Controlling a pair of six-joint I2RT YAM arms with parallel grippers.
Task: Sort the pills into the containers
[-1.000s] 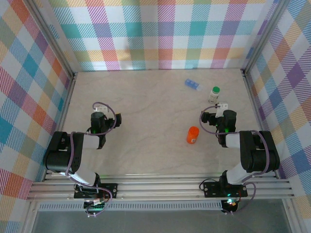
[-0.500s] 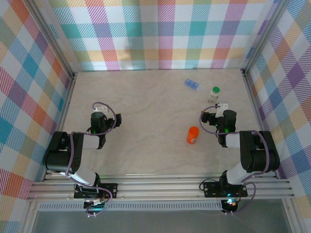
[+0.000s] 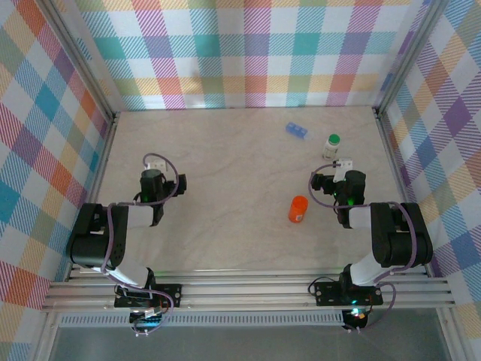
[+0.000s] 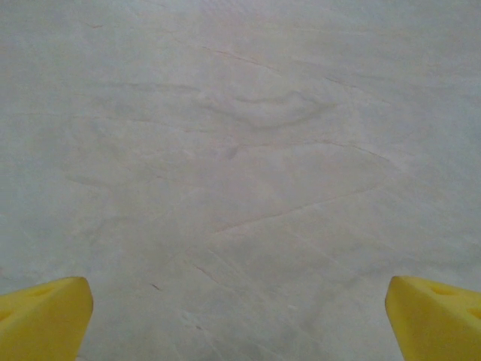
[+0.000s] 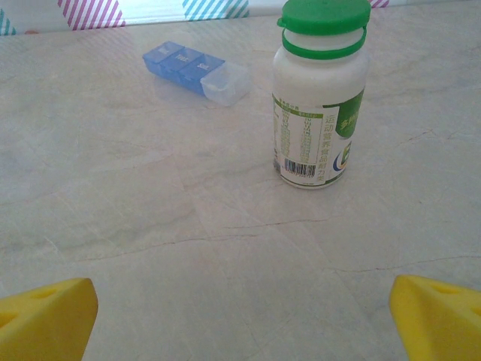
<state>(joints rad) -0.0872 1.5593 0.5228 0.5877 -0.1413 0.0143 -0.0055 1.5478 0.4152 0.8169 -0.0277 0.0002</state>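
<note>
The green-capped bottle (image 5: 319,113) stands upright before the empty, wide-open right jaws, left jaws agape too, so a clumsy approach could topple it.

The top camera is looking steeply down from above and behind the arm bases, taking in the whole bench (image 3: 225,165). The left wrist camera is facing bare bench from close up. The right wrist camera is looking low and forward at the green-capped bottle (image 5: 319,113) and blue box (image 5: 184,64), which the overhead view is also showing at far right.
</note>
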